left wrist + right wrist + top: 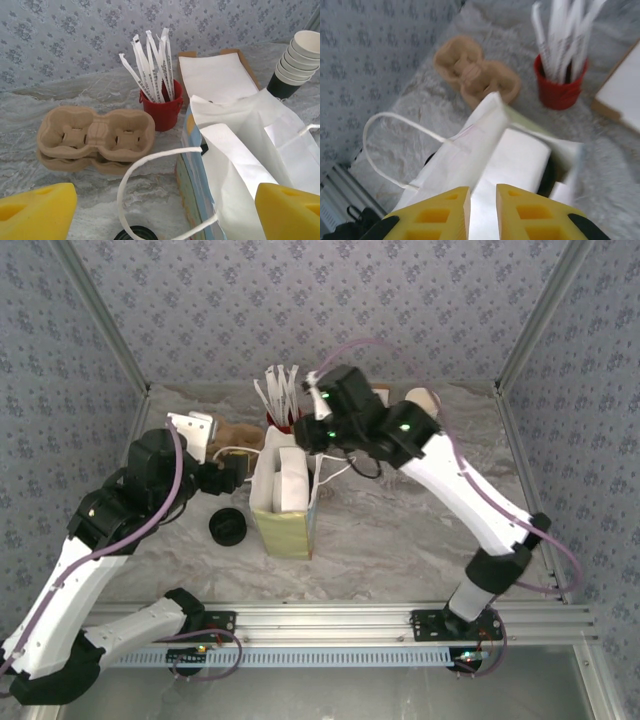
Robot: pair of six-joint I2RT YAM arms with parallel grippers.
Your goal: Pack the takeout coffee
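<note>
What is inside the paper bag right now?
The paper bag holds white folded paper and, beside it, a dark patch too blurred to identify. The paper covers the bag's bottom.

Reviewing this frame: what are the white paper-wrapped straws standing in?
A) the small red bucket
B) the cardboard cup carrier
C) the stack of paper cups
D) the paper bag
A: in the left wrist view the wrapped straws fan up out of the red bucket, which stands on the table beside the cardboard cup carrier.
</note>
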